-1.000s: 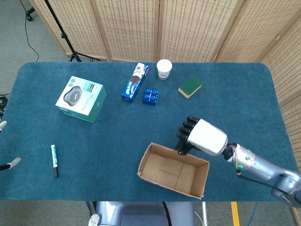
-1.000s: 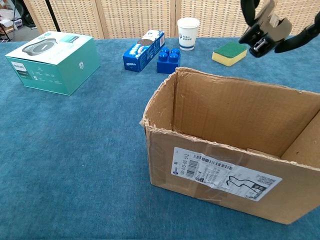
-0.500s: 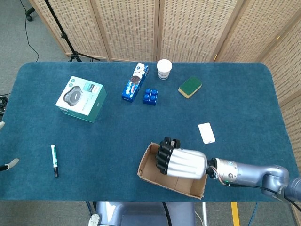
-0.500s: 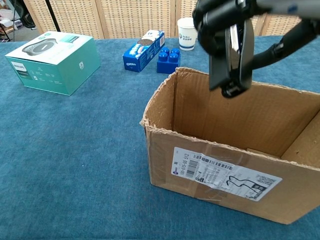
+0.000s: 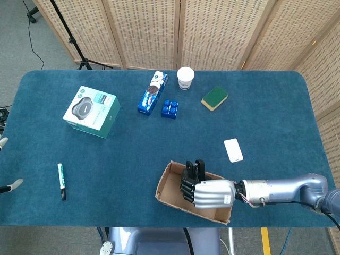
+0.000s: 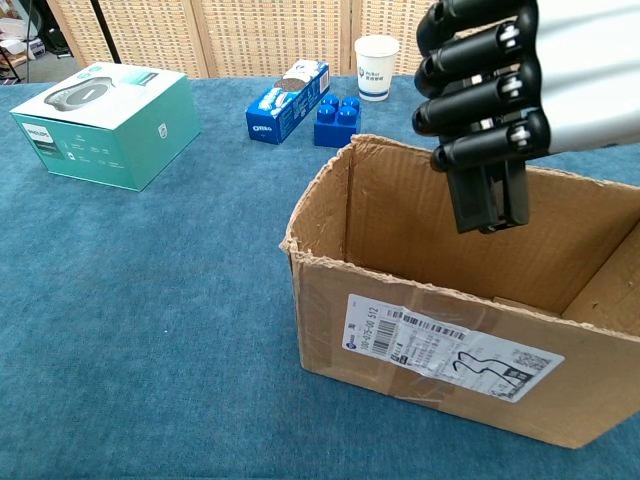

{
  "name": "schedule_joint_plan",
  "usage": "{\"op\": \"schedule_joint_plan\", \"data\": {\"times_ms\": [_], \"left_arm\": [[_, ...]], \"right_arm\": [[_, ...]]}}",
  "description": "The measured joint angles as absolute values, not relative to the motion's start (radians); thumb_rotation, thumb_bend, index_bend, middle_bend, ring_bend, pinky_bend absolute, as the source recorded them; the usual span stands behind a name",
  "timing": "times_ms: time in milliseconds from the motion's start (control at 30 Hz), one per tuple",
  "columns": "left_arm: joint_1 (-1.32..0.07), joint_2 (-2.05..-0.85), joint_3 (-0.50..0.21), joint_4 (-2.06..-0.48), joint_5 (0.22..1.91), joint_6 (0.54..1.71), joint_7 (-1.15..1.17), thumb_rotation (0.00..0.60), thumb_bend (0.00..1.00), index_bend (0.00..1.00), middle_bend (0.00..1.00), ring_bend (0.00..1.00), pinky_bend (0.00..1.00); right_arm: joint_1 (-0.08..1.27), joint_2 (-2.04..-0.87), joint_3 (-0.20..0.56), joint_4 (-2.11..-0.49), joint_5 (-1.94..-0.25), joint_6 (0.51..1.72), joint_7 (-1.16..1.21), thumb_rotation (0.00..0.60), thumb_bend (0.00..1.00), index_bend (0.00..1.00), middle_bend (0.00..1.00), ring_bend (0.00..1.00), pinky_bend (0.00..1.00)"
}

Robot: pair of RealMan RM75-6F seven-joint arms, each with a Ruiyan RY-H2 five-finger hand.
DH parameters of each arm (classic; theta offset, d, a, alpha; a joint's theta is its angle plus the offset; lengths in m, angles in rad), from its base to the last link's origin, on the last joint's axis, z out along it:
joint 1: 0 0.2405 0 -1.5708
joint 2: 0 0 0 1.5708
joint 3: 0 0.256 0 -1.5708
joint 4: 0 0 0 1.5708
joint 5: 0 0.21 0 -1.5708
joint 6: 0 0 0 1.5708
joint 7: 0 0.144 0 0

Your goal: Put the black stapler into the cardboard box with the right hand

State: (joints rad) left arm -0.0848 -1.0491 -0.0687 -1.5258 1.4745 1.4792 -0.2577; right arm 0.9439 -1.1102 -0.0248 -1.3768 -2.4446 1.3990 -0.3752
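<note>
The open cardboard box [image 5: 163,186] [image 6: 400,310] stands near the table's front edge. My right hand [image 5: 208,194] [image 6: 500,70] hovers over its opening, black fingers curled around the black stapler [image 6: 487,195]. The stapler hangs nose-down below the fingers, its lower end just under the rim line, in front of the box's far wall. In the head view the hand covers most of the stapler. Only two pale fingertips of my left hand [image 5: 3,141] show at the left edge, far apart and holding nothing.
A teal product box [image 5: 91,111], a blue cookie pack [image 5: 152,92], a blue block [image 5: 169,108], a paper cup [image 5: 185,77] and a green sponge [image 5: 214,98] sit at the back. A white card [image 5: 233,150] lies behind the box's right end, a marker [image 5: 61,180] at front left.
My right hand carried the stapler from the box's far right side to above its opening, then sank lower, turning the stapler nose-down. The left hand has not moved.
</note>
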Motion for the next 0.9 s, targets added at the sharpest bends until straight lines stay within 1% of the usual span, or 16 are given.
{"op": "schedule_joint_plan", "data": {"times_ms": [33,100,133,200,267,300,333,367,433,467,567,900], "left_arm": [[-0.086,-1.049,-0.069,-1.526,1.474,1.478,-0.256,0.6,0.0,0.0,0.0,0.0,0.0],[-0.086,-1.05,-0.068,-1.527,1.475,1.479,-0.252,0.6,0.0,0.0,0.0,0.0,0.0],[-0.086,-1.05,-0.068,-1.528,1.476,1.48,-0.251,0.6,0.0,0.0,0.0,0.0,0.0],[-0.085,-1.051,-0.067,-1.529,1.478,1.482,-0.248,0.6,0.0,0.0,0.0,0.0,0.0],[-0.085,-1.051,-0.067,-1.53,1.478,1.483,-0.247,0.6,0.0,0.0,0.0,0.0,0.0],[-0.085,-1.051,-0.067,-1.53,1.478,1.482,-0.247,0.6,0.0,0.0,0.0,0.0,0.0],[-0.085,-1.051,-0.067,-1.53,1.477,1.481,-0.248,0.6,0.0,0.0,0.0,0.0,0.0],[-0.085,-1.051,-0.067,-1.53,1.475,1.48,-0.248,0.6,0.0,0.0,0.0,0.0,0.0],[-0.086,-1.051,-0.068,-1.529,1.473,1.478,-0.249,0.6,0.0,0.0,0.0,0.0,0.0],[-0.086,-1.051,-0.068,-1.529,1.473,1.477,-0.249,0.6,0.0,0.0,0.0,0.0,0.0],[-0.087,-1.051,-0.066,-1.53,1.477,1.478,-0.249,0.6,0.0,0.0,0.0,0.0,0.0],[-0.084,-1.051,-0.064,-1.531,1.482,1.485,-0.249,0.6,0.0,0.0,0.0,0.0,0.0]], "right_arm": [[0.942,-1.113,-0.025,-1.373,-2.452,1.405,-0.389,0.6,0.49,0.68,0.58,0.44,0.39],[0.941,-1.115,-0.025,-1.369,-2.461,1.403,-0.409,0.6,0.48,0.68,0.52,0.4,0.39],[0.941,-1.116,-0.026,-1.366,-2.464,1.396,-0.418,0.6,0.47,0.68,0.48,0.36,0.39],[0.939,-1.116,-0.029,-1.364,-2.464,1.381,-0.426,0.6,0.46,0.63,0.39,0.26,0.38],[0.936,-1.116,-0.034,-1.363,-2.462,1.364,-0.435,0.6,0.44,0.54,0.26,0.12,0.35],[0.933,-1.115,-0.037,-1.363,-2.461,1.36,-0.439,0.6,0.43,0.5,0.22,0.07,0.32],[0.93,-1.114,-0.041,-1.364,-2.46,1.357,-0.442,0.6,0.42,0.43,0.16,0.03,0.27],[0.928,-1.112,-0.045,-1.365,-2.46,1.356,-0.441,0.6,0.42,0.34,0.1,0.0,0.22],[0.923,-1.108,-0.05,-1.368,-2.458,1.356,-0.441,0.6,0.41,0.23,0.03,0.0,0.16],[0.92,-1.106,-0.05,-1.371,-2.457,1.357,-0.444,0.6,0.41,0.18,0.01,0.0,0.14],[0.904,-1.097,-0.051,-1.395,-2.453,1.37,-0.461,0.6,0.41,0.15,0.0,0.0,0.12],[0.87,-1.073,-0.036,-1.417,-2.449,1.45,-0.48,0.6,0.41,0.14,0.0,0.0,0.12]]}}
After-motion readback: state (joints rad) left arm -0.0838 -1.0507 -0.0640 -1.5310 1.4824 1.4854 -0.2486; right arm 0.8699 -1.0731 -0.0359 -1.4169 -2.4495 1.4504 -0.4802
